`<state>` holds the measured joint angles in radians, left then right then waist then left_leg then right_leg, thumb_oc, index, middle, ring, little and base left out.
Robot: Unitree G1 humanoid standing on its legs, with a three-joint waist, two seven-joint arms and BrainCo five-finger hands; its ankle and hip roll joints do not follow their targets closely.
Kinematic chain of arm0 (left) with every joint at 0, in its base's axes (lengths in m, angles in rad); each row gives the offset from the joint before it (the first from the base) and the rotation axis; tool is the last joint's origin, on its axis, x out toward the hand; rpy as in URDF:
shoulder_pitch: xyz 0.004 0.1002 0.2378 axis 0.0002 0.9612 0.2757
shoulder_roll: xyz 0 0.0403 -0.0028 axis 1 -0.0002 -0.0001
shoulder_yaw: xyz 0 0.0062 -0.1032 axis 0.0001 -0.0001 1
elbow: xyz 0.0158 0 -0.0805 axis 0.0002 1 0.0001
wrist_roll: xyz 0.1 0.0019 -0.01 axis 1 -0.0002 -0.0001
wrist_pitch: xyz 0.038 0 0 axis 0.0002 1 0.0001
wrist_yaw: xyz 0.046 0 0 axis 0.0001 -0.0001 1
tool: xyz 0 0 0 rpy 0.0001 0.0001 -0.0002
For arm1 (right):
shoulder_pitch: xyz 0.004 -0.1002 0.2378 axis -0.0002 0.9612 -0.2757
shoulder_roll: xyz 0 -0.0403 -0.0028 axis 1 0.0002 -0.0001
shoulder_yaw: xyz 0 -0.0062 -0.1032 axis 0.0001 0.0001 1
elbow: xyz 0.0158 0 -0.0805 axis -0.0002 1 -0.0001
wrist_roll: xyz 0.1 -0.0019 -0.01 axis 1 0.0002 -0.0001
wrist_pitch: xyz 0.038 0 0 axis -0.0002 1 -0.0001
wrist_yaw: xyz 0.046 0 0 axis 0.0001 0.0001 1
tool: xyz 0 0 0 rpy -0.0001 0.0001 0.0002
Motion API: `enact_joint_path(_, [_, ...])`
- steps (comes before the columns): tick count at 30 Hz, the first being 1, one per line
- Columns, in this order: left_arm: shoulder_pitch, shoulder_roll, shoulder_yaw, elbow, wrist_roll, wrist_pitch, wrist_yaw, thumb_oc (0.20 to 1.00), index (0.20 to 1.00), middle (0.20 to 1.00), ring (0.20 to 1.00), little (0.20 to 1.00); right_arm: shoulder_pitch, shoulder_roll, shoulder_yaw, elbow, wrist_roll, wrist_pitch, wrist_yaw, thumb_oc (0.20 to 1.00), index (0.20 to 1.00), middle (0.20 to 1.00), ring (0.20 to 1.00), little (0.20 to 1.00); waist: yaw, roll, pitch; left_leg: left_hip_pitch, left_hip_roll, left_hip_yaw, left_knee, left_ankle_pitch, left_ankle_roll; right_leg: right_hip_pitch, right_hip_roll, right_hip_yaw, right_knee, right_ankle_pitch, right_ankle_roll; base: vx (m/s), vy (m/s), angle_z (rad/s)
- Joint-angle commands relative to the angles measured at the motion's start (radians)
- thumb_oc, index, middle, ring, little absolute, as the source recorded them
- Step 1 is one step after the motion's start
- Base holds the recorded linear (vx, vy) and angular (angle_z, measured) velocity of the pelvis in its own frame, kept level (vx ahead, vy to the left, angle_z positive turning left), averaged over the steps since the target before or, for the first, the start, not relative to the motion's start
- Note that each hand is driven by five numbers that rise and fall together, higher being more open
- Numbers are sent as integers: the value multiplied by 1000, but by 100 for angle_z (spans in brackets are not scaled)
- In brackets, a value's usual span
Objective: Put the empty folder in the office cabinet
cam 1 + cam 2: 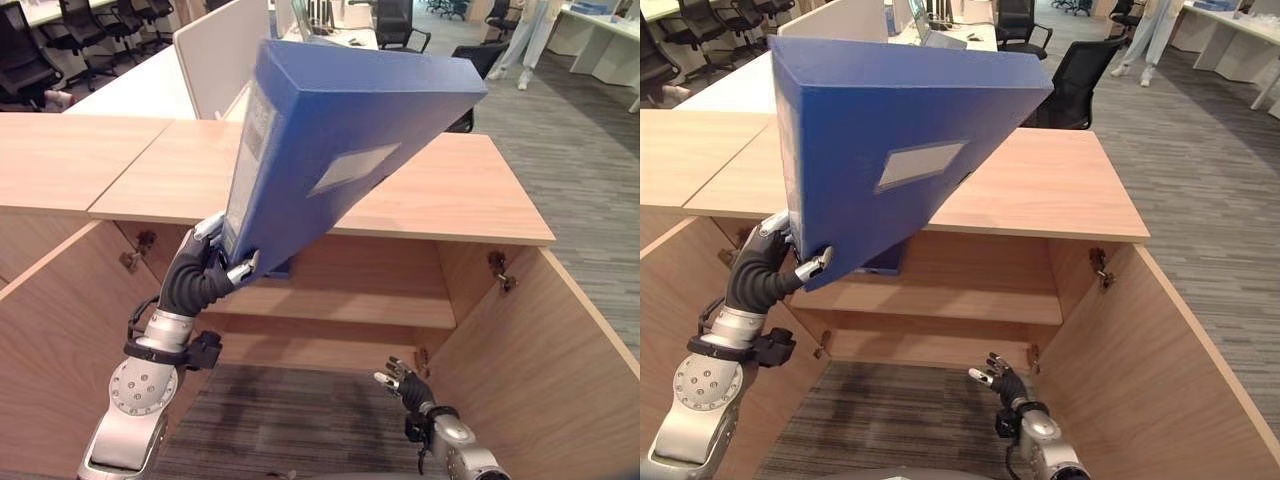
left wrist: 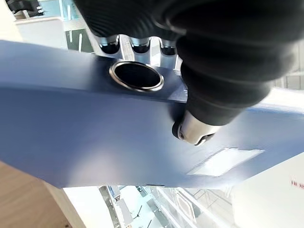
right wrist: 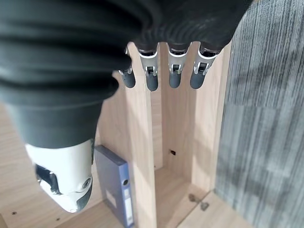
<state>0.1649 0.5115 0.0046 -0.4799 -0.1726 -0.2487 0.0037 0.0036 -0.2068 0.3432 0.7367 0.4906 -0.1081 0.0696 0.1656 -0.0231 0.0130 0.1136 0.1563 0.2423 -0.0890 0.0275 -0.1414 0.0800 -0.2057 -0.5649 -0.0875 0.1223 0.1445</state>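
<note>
- The blue folder (image 1: 330, 140) is lifted clear — the left hand (image 1: 205, 265) pinches its lower corner, fingers curled round the spine edge and the thumb pressed on the cover, as the left wrist view confirms.
- The folder is tilted, raised in front of the cabinet (image 1: 440, 205) and above its top, not yet inside.
- Both doors stand open, so the shelf (image 1: 340, 305) is reachable.
- Another blue folder (image 3: 116, 187) already stands inside.
- The right hand (image 1: 405, 383) hangs low near the floor, fingers relaxed and holding nothing.
- Left to do, by my judgement — lower, level and slide the folder onto the shelf, then let go.
</note>
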Motion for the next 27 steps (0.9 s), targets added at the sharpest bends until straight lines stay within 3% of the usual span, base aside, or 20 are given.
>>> enact_joint_path(1, [42,16,-15,-65,-78,6,-35,200,200,200,200,200,-1,8,-34,-116,88,-45,27,1000,1000,1000,1000,1000,11,-29,10,-63,-4,-22,2,-40,27,33,-81,-110,0,10,89,0,0,0])
enact_joint_path(16, [48,-83,19,-117,-523,48,-136,200,200,200,200,200,36,8,-95,-167,246,-33,96,1000,1000,1000,1000,1000,6,-24,0,-52,-9,-12,2,-39,28,38,-81,-109,0,9,84,0,0,0])
enact_joint_path(27, [139,-140,73,-9,-470,61,-136,200,200,200,200,200,89,-9,-153,-248,325,-4,146,1000,1000,1000,1000,1000,-1,-23,4,-46,-7,-6,2,-41,27,39,-81,-103,0,3,79,0,0,0])
